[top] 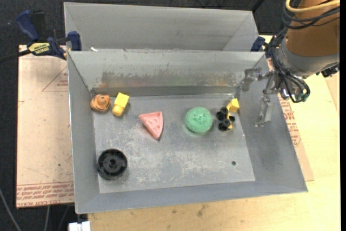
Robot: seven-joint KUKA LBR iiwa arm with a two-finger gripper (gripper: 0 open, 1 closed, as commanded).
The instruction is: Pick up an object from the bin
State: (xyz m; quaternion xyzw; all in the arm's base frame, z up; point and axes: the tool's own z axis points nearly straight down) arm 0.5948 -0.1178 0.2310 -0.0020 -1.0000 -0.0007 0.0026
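My gripper point(255, 100) hangs over the bin's right sloping wall, above the floor, open with nothing between its fingers. Nearest to it, just to its left, a small black and yellow toy point(227, 115) lies by the floor's right edge. A green round lump point(199, 120) sits just left of the toy. Further left, mid-floor, lies a pink wedge point(152, 124).
A yellow block point(120, 104) and an orange-brown knob point(100, 102) lie together at the back left. A black ridged wheel point(112, 163) sits in the front left corner. The arm with its orange cover comes in from the upper right.
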